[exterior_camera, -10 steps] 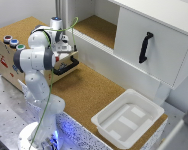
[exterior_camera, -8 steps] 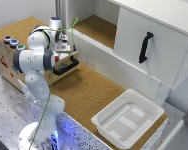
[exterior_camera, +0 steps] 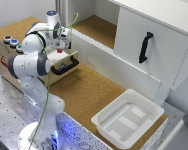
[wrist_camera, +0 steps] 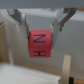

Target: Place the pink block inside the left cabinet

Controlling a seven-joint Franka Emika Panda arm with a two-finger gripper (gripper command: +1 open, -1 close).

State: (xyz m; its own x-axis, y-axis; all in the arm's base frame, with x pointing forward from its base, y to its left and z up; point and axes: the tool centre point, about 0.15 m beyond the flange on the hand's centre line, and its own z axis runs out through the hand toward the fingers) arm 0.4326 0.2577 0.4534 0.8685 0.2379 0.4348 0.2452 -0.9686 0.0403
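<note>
Above the open wooden drawer (exterior_camera: 61, 62), the gripper (wrist_camera: 40, 31) clamps the pink block (wrist_camera: 39, 44) between both fingers, lifted clear so it can travel to the left cabinet (exterior_camera: 96, 27).

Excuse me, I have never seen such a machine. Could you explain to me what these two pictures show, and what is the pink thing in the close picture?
The white jointed machine is a robot arm standing at a table. The wide picture comes from a camera placed off the arm; the close picture comes from a camera on the arm's wrist, looking down at its gripper, a two-fingered clamp.

In the close picture a finger stands on each side of the pink block, a small cube with black marks on it. The fingers appear to be closed on it. In the wide picture only a small red speck shows below the gripper, above an open wooden drawer with a black handle.

Behind it is the left cabinet, an open white compartment with a brown cork floor. Beside it is a white door with a black handle. A white plastic tray lies on the cork surface.
</note>
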